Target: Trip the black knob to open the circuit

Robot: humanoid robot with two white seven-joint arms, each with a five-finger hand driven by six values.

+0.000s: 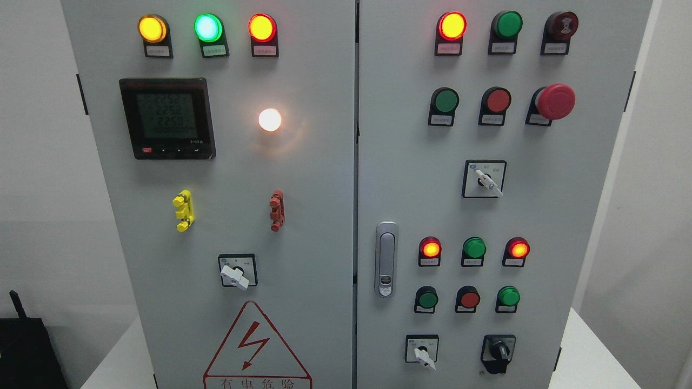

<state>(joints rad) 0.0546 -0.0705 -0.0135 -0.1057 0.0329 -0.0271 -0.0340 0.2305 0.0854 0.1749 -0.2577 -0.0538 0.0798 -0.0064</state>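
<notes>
Two grey cabinet doors (pixel 324 216) are filling nearly the whole head view, meeting at a vertical seam just right of centre. Neither robot hand is showing anywhere, so whether the fingers are spread or curled cannot be told.

The black knob (pixel 498 352) is sitting at the lower right of the right door, close to the bottom edge of the picture and near the door's right border. Bare grey panel is lying to its right and above it up to a green button (pixel 508 296). To its left, apart from it, a white-handled selector switch (pixel 422 350) is sitting on a black-framed plate. Nothing is standing in front of the knob.

Higher on the right door, a red mushroom button (pixel 552 101) is projecting outward, and a second white selector (pixel 485 179) is sitting below it. A silver door latch (pixel 386 259) is running vertically beside the seam.

On the left door, a digital meter (pixel 167 118) is glowing with figures too blurred to read, a white lamp (pixel 270 119) is shining, and yellow (pixel 183 210) and red (pixel 277 210) clips are standing off the panel. A red warning triangle (pixel 257 346) is sitting at the bottom.

A white tabletop (pixel 581 356) is showing at the lower right beside the cabinet; a black box (pixel 27 351) is sitting at lower left.
</notes>
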